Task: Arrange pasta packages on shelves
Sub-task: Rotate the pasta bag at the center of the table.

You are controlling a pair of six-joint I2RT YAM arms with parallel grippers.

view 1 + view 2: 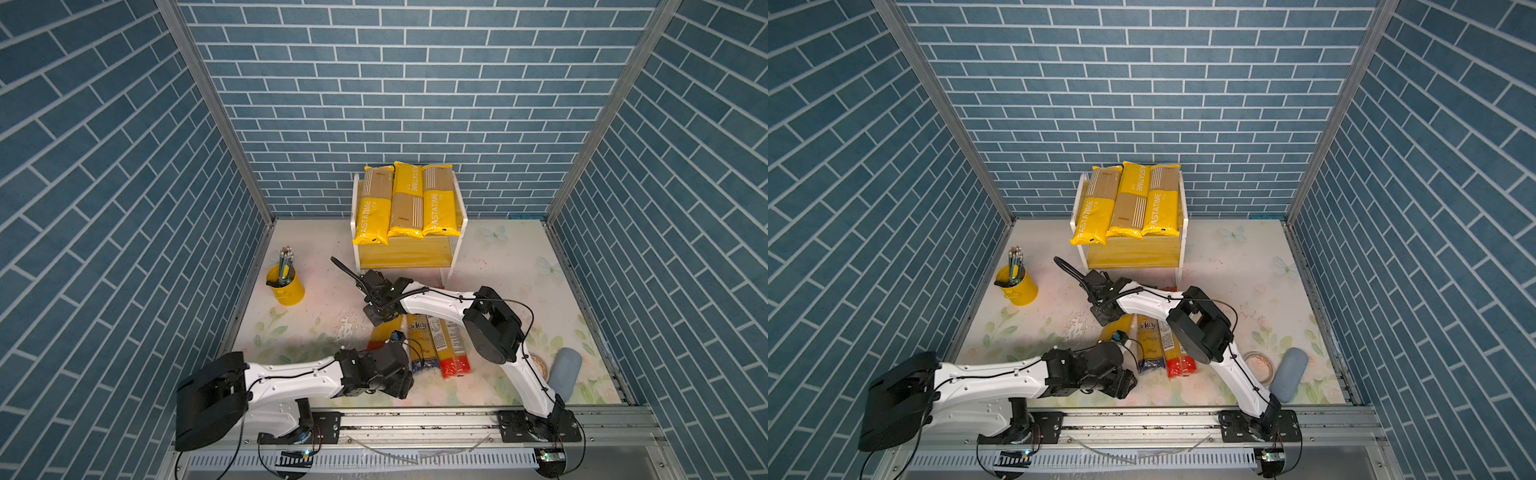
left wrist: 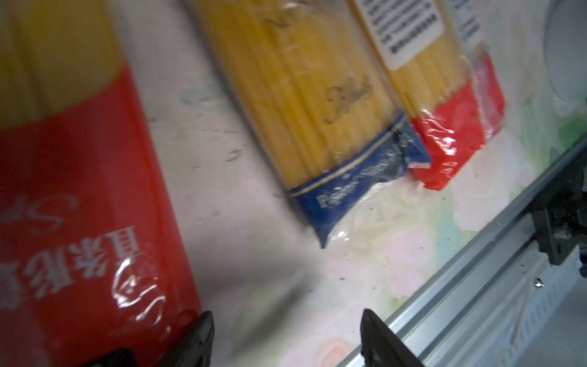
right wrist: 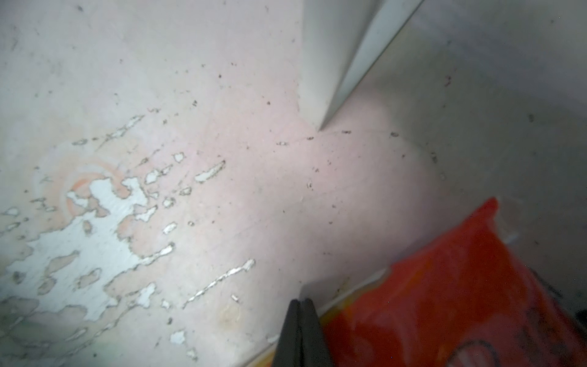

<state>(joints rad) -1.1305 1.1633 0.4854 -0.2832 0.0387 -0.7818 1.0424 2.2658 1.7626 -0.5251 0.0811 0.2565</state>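
Left gripper [image 2: 287, 336]: open, nothing between its fingers. The nearest red-ended bag [image 2: 79, 190] lies flat on the table [image 2: 241, 178] against one fingertip, outside the gap. The blue-ended bag [image 2: 317, 111] lies near, apart from both fingers.

Right gripper [image 3: 300, 333]: closed, fingers pressed together, and we see nothing in them. A red bag end [image 3: 444, 302] lies just beside them, near a white shelf leg [image 3: 336, 63].

In both top views we note three PASTATIME bags [image 1: 409, 199] side by side on the top board of the shelves [image 1: 405, 253].
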